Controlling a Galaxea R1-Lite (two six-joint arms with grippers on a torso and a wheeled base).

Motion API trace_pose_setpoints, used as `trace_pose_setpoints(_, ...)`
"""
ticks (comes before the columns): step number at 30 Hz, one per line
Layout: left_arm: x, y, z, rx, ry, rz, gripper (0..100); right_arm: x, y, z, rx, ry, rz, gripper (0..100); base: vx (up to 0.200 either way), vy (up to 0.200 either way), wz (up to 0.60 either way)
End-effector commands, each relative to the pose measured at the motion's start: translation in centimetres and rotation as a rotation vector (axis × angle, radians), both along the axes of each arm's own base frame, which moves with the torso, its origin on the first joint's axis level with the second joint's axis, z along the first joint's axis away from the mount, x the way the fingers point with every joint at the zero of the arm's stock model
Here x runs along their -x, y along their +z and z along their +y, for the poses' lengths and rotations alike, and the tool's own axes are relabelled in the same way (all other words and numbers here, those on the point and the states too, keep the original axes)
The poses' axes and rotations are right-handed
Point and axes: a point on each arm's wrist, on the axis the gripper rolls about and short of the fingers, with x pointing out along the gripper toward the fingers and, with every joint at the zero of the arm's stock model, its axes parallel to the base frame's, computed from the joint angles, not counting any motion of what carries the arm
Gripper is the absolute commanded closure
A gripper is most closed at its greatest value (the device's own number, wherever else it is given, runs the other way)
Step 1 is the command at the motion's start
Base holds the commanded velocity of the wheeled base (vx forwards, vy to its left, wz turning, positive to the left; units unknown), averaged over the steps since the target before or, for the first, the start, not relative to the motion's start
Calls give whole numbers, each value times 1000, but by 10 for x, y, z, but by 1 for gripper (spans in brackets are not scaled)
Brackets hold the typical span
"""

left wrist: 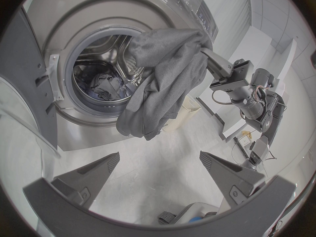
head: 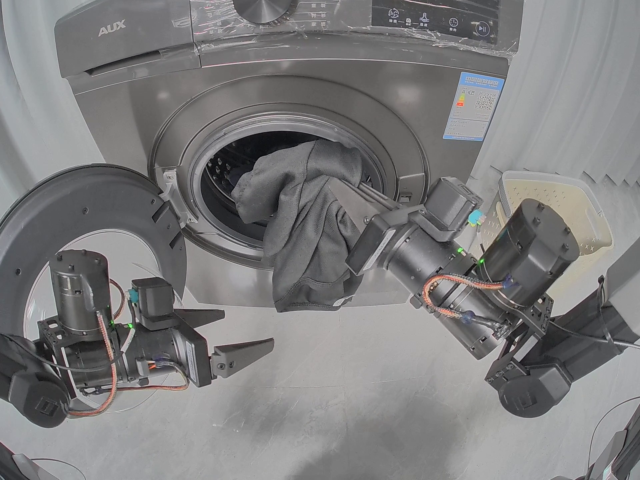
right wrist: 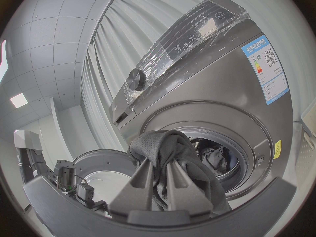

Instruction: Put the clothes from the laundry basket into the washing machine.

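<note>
the right gripper [right wrist: 160, 173] is clenched on a dark grey garment [head: 303, 235], holding it at the mouth of the washing machine [head: 400, 95], seemingly to feed it into the drum; the cloth is a soft fine knit, bunched over the fingers [right wrist: 184, 188], its lower part hanging outside below the rim; the left gripper [head: 247, 331] hangs low by the open door [head: 80, 195], jaws spread and empty, probably moving in to grasp the hanging part

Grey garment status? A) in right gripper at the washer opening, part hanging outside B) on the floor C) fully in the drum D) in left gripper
A: right gripper is shut on the garment at the washer opening, its hem hanging below the rim; left gripper is open, empty.
</note>
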Motion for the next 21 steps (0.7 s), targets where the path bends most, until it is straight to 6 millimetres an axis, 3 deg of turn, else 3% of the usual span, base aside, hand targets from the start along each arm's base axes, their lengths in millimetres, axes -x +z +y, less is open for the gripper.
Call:
trace_pose_setpoints(1, -17, -14, -15, -2, -13, 51, 0, 2, 0, 1, 1, 6, 0, 100, 0, 0, 0)
trace_pose_setpoints(11, -47, -27, -39, 54, -25, 42, 0, 4, 1, 1, -1, 14, -2, 100, 0, 0, 0)
trace_pose_setpoints(21, -64, -41, -48, 60, -19, 25, 0, 5, 2, 1, -2, 15, -3, 100, 0, 0, 0)
